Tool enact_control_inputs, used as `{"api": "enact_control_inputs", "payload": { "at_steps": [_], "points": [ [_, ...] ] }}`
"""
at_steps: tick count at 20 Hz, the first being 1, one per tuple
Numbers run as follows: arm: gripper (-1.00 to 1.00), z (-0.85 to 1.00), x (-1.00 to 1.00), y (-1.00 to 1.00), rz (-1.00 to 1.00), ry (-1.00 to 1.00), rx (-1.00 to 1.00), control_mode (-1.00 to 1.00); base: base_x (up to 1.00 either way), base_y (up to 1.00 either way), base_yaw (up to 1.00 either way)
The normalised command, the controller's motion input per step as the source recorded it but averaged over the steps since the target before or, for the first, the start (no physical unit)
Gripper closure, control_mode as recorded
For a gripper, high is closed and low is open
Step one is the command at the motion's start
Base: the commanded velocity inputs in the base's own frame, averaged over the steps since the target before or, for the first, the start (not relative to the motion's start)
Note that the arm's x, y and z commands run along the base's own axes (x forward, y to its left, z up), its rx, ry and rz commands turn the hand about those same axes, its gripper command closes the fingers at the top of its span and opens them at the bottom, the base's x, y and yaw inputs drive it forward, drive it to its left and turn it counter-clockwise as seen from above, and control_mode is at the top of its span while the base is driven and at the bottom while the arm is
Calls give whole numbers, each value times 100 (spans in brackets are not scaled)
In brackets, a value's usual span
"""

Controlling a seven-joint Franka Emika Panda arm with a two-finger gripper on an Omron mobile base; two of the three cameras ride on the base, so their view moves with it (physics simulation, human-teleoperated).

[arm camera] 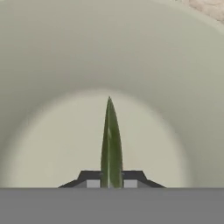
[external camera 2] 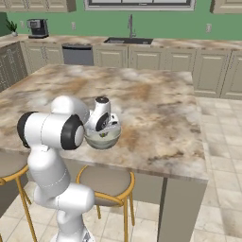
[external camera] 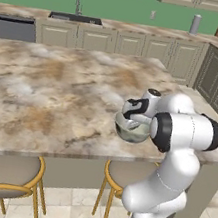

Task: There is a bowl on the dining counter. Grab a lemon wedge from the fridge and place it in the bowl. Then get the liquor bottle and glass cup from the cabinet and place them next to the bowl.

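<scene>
Inside the bowl (arm camera: 52, 65) near the counter's (external camera: 49, 85) front edge, the gripper (arm camera: 111, 177) pinches the thin green lemon wedge (arm camera: 110, 144) low over the bowl's floor. Opening too little could leave the wedge stuck to a finger and lift it back out.

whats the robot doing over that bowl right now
The arm is reaching down into the bowl on the dining counter. In the hand view the gripper is shut on a thin green lemon wedge, seen edge-on just above the bowl's pale inside. The wedge is not released yet.
</scene>
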Motion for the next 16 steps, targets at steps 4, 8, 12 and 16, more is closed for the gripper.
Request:
{"api": "enact_control_inputs", "payload": {
  "at_steps": [4, 8, 12, 16],
  "points": [
    [-100, -3, 4, 0, 0, 0, 0, -100, 0, 0, 0],
    [-100, 0, -12, 0, 0, -4, 0, -100, 0, 0, 0],
    [-100, 4, -23, -1, 0, -8, 0, -100, 0, 0, 0],
    [-100, 26, -25, 0, 0, -13, 0, -100, 0, 0, 0]
  ]
}}
